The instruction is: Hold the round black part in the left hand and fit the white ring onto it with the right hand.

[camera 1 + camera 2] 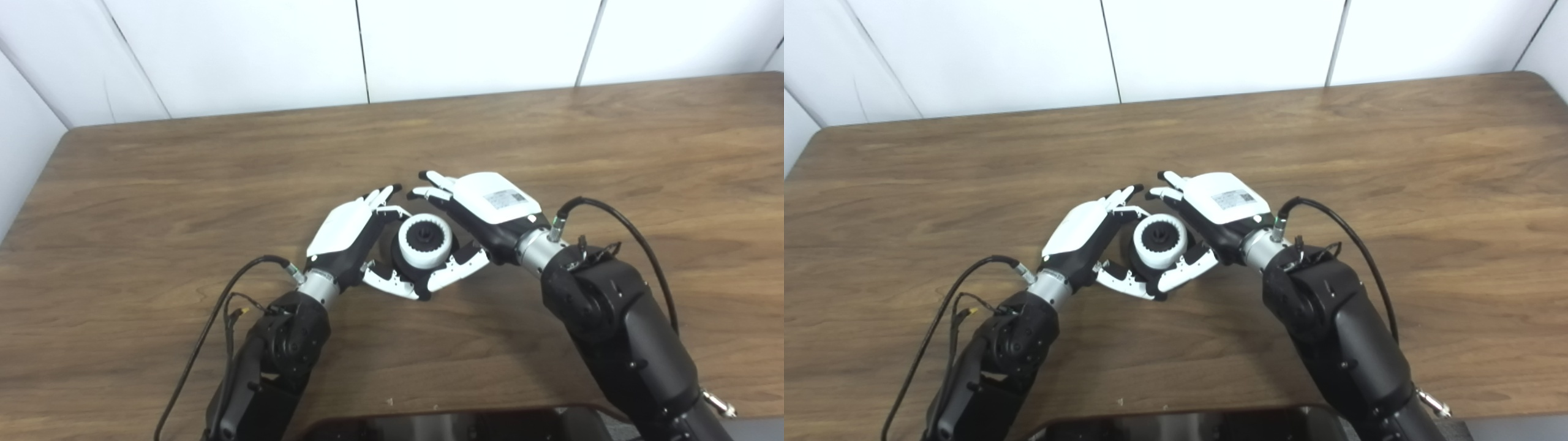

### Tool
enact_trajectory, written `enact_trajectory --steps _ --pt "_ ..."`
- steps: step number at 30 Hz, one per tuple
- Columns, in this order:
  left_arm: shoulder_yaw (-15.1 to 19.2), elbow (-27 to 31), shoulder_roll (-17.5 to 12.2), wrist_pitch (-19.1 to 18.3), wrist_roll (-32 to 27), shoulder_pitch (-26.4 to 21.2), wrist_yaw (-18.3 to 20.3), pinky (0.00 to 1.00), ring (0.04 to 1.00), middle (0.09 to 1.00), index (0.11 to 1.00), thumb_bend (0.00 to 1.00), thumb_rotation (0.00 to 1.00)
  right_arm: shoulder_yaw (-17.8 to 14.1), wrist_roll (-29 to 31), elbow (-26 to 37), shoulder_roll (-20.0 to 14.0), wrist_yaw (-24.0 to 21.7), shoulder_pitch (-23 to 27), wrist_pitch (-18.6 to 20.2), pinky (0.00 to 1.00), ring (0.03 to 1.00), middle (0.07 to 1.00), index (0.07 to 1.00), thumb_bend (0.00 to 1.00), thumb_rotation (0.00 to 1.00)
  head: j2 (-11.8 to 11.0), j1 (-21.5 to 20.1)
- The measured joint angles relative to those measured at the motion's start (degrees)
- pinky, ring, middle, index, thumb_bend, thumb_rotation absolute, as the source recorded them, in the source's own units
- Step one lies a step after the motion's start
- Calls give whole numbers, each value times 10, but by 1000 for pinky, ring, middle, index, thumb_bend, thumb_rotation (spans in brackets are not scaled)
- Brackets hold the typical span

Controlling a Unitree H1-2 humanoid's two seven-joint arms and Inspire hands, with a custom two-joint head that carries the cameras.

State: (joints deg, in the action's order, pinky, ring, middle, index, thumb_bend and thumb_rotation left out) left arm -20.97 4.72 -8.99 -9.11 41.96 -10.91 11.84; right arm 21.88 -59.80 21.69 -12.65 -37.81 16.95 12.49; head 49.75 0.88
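Now seat the toothed white plastic ring (424, 241) squarely, because it already sits around the round black part (425, 236) at the centre of the frame, just above the brown wooden surface (184, 184). Press evenly around the rim, not on one edge, and keep the ring level with the black part's face, since a tilted push would likely jam it; whether it is fully seated you cannot tell from these views. Let your left hand (358, 242) act as the steady side: its white-backed palm stands just left of the assembly, its fingers (384, 197) reaching up over the far side and its thumb (392, 283) curling under the near side, so it cups the black part and appears to grip it, though the contact itself is hidden. Your right hand (474, 226) mirrors it from the right, partly closed around the ring, fingertips (429, 184) arched over the top and thumb (459, 269) tucked below, touching or nearly touching the white rim. The two thumbs almost meet beneath the piece. Both dark forearms enter from the bottom edge with cables trailing.
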Motion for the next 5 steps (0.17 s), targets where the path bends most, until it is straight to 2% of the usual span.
enact_trajectory --steps 5 --pt "0 3 0 -2 2 1 0 1000 1000 1000 615 929 271 -13 8 9 -24 -34 0 2 915 988 1000 1000 1000 499 -11 -4"
